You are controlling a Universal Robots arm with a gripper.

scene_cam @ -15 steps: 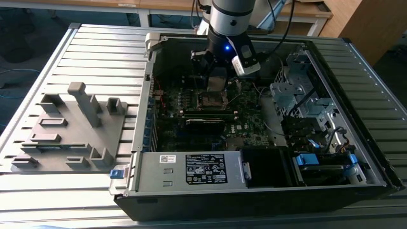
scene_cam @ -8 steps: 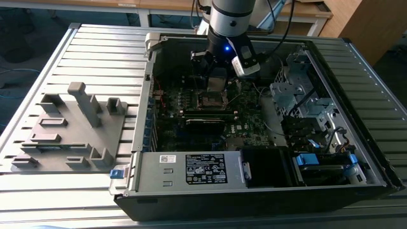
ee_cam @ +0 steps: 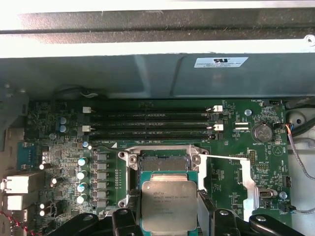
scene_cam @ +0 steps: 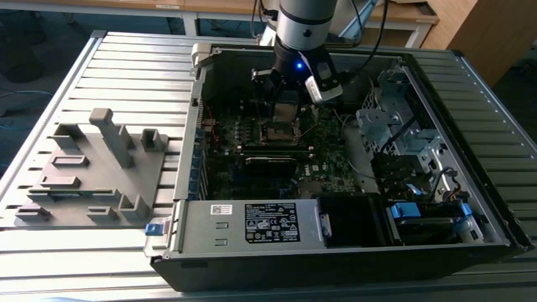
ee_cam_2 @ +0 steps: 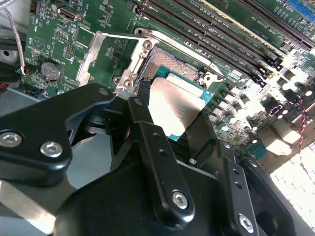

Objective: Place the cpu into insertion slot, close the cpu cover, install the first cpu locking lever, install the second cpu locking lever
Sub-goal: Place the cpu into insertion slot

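Observation:
My gripper [scene_cam: 285,108] is shut on the cpu [ee_cam: 169,205], a thin square chip with a silvery face, gripped by its two opposite edges between black fingers [ee_cam_2: 140,115]. The cpu [ee_cam_2: 174,105] hangs tilted just above the insertion slot [ee_cam: 164,163], covering part of it; I cannot tell whether it touches. The slot's dark pin field with its silvery rim [ee_cam_2: 165,61] shows beyond the chip. The cpu cover [ee_cam_2: 93,51], a silvery frame plate, stands swung open beside the slot [scene_cam: 280,132]. In the first wrist view the cover [ee_cam: 248,179] lies off to one side.
The motherboard sits deep inside an open computer case [scene_cam: 470,189] with walls on all sides. Memory slots [ee_cam: 152,123] run along one side of the socket, and capacitors [ee_cam: 82,174] stand beside it. A power supply [scene_cam: 251,223] is near the front. A grey fixture block [scene_cam: 92,170] lies at the exterior view's left.

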